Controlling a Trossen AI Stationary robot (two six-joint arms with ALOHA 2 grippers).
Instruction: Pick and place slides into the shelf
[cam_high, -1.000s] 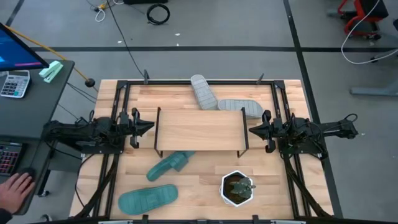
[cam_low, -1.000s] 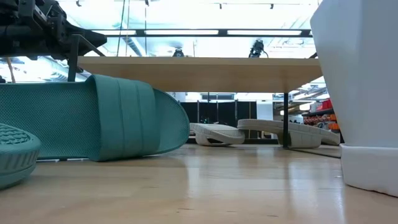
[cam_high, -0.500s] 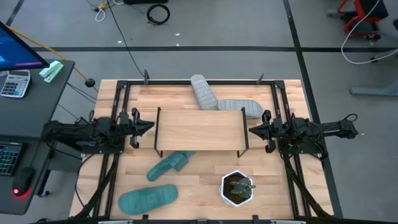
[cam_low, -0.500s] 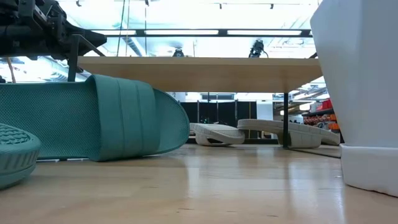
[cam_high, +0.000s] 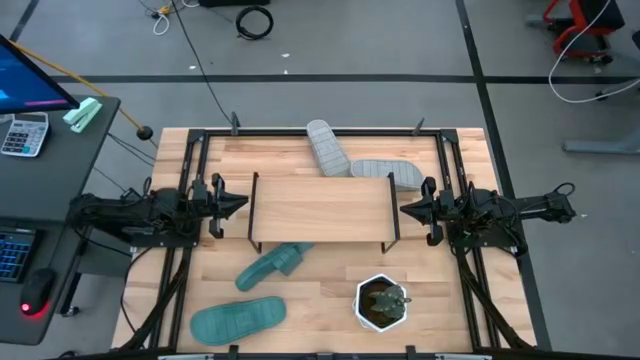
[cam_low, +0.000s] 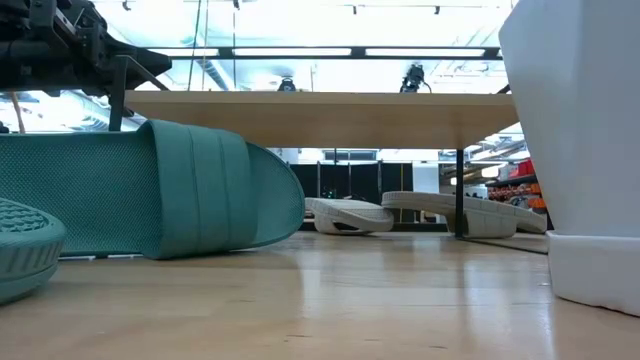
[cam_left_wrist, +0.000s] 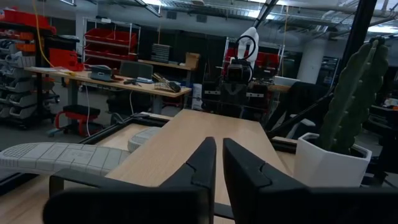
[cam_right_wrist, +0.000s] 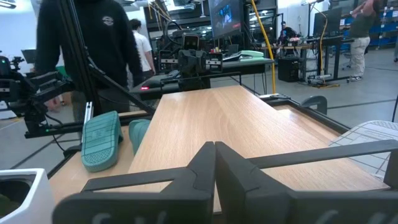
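Observation:
The shelf (cam_high: 320, 208) stands mid-table, its light board on thin black legs. Two grey slides (cam_high: 327, 147) (cam_high: 385, 172) lie on the table just beyond its far edge, meeting end to end. Two teal slides lie on the near side, one (cam_high: 272, 265) by the shelf's near edge and one (cam_high: 237, 319) close to the table's near edge. My left gripper (cam_high: 243, 201) hovers shut at the shelf's left end, pointing at it. My right gripper (cam_high: 403, 208) hovers shut at the shelf's right end. Neither touches anything.
A white pot with a cactus (cam_high: 383, 302) stands near the table's near edge, right of the teal slides. A black frame (cam_high: 300, 131) runs round the table. A desk with a keyboard and a calculator (cam_high: 24, 134) stands off the left side. People stand beyond the table (cam_right_wrist: 93, 37).
Both arms and all slides have kept still. A person's hand that lay on the desk left of the table has withdrawn out of view.

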